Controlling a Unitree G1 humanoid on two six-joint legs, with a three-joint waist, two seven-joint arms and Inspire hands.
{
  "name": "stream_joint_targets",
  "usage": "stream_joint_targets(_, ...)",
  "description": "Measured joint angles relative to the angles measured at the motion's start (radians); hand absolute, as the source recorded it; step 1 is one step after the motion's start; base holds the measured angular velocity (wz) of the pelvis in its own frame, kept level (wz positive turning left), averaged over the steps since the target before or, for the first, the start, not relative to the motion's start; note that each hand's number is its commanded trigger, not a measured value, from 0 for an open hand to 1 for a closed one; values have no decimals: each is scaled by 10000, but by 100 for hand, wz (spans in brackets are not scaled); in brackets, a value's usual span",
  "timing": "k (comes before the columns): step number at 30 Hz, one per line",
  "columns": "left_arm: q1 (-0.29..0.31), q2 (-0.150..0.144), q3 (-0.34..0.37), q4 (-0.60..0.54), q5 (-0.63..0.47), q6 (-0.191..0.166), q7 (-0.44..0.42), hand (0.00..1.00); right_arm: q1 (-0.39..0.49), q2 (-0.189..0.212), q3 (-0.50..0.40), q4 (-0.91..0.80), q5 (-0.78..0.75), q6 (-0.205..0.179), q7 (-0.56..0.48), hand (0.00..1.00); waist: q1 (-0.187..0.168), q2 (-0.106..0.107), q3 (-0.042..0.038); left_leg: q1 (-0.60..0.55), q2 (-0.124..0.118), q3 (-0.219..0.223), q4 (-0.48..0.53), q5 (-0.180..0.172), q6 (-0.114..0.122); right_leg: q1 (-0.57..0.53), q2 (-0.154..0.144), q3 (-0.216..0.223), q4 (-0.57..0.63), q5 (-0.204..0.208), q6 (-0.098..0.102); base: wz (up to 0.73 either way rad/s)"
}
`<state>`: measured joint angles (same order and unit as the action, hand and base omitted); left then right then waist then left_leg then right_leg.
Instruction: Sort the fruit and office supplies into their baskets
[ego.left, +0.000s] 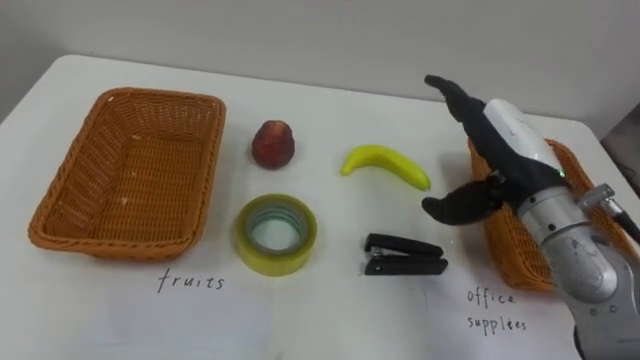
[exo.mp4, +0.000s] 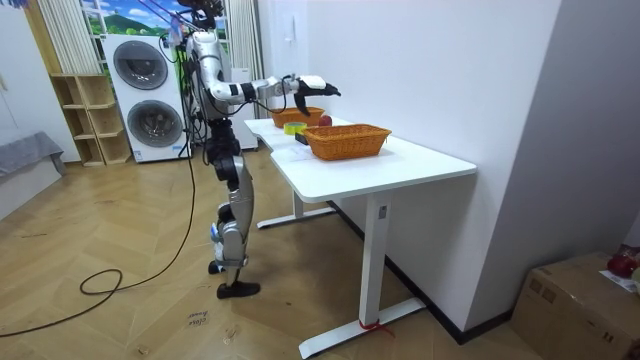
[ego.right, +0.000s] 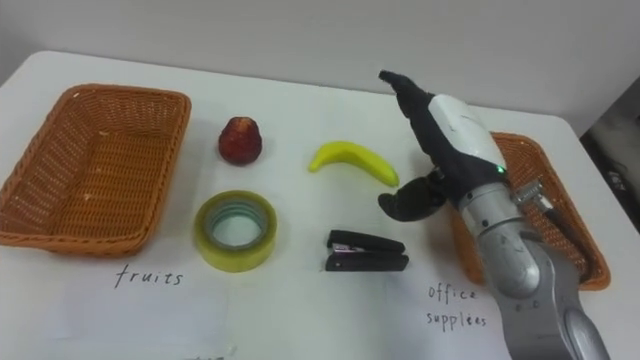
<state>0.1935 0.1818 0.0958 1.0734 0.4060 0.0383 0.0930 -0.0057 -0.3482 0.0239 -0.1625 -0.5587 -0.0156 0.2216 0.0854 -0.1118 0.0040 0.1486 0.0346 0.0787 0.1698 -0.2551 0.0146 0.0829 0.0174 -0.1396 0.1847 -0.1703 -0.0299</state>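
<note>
The nine-o'clock basket (ego.left: 95, 150) and the three-o'clock basket (ego.left: 505, 245) are orange-brown wicker weave — the table (ego.left: 330, 310) is white with black handwriting (ego.left: 190, 283). The fruit (ego.left: 272, 144) is dark red, the banana (ego.left: 385, 165) yellow, the tape roll (ego.left: 300, 250) translucent yellow-green, the stapler (ego.left: 405, 256) black — the right hand (ego.left: 500, 135) white-backed with black fingers (ego.left: 455, 97).

Robot at table (exo.mp4: 425, 160); right hand (exo.mp4: 312, 85) by near basket.

"fruits" (ego.left: 190, 282), "office supplies" (ego.left: 493, 309) on table (ego.left: 330, 315)
</note>
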Motion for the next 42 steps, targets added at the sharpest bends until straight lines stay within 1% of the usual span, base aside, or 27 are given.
stream_joint_targets(6, -23, 2, 3, 6, 1, 5, -125, 0, 0, 17, -1, -1, -89, 168, 618, 0, 23, -6, -4, -3, -4, -20, 3, 0, 0, 1, -8, -4, -1, 0, 1, 0)
stream_joint_targets(10, -38, 27, 1, 6, -15, 18, -188, 0, -1, 20, 0, 0, -90, 212, 928, 0, 21, -7, -4, -2, 0, -42, 18, 0, 0, 14, -8, -3, -1, 1, -1, 0)
stream_joint_targets(13, -64, 47, -15, 2, -16, 30, -191, 0, -3, 21, 38, 6, -111, 389, 1128, 0, 42, -7, -4, 2, -6, -72, 20, 0, 0, 20, -12, 7, -1, 3, -3, 0)
stream_joint_targets(18, -62, 48, -28, -19, -20, 28, -190, 0, -8, 24, 218, 422, -150, 417, 1568, 0, 49, -35, 3, 3, -20, -88, 36, 1, 1, 25, -15, 7, 3, 7, 0, 0)
stream_joint_targets(21, -107, 49, -30, -24, -23, -13, -189, 0, -8, 32, 358, 657, -146, 428, 1809, 0, 59, -61, 17, -33, -79, -95, 54, 1, 1, 0, -19, 7, 3, 7, 0, 0)
stream_joint_targets(24, -127, 50, -34, -81, -122, -29, -178, 0, -9, 32, 361, 742, -146, 430, 1852, 0, 86, -84, 17, -115, -87, -94, 70, 1, 2, -67, -34, 10, 10, 8, 0, 0)
stream_joint_targets(29, -193, 60, -61, -153, -119, -40, -170, 0, -13, 32, 447, 741, -142, 466, 2111, 0, 276, -109, 18, -195, -89, -107, 120, 1, 2, -166, -33, -5, 6, 34, 0, 0)
stream_joint_targets(30, -215, 83, -176, -153, -124, -40, -168, 0, -13, 32, 499, 741, -142, 505, 2187, 0, 302, -110, 19, -198, -90, -110, 118, 1, 2, -166, -36, -3, 6, 34, 0, 0)
stream_joint_targets(37, -232, 96, -252, -148, -123, -32, -161, 0, -16, 82, 777, 796, -143, 536, 2426, 0, 321, -112, 36, -228, -97, -136, 120, 1, 2, -165, -46, -11, 4, 35, 2, 0)
stream_joint_targets(40, -231, 97, -265, -148, -123, -19, -157, 0, -15, 88, 827, 813, -143, 622, 2550, 0, 318, -130, 40, -236, -101, -140, 119, 2, 4, -167, -48, -11, 4, 35, 3, 0)
stream_joint_targets(42, -234, 120, -414, -149, -121, -13, -140, 0, -9, 89, 911, 812, -139, 659, 2636, 0, 311, -147, 36, -246, -101, -140, 120, 2, 4, -170, -46, -17, 4, 36, 3, 0)
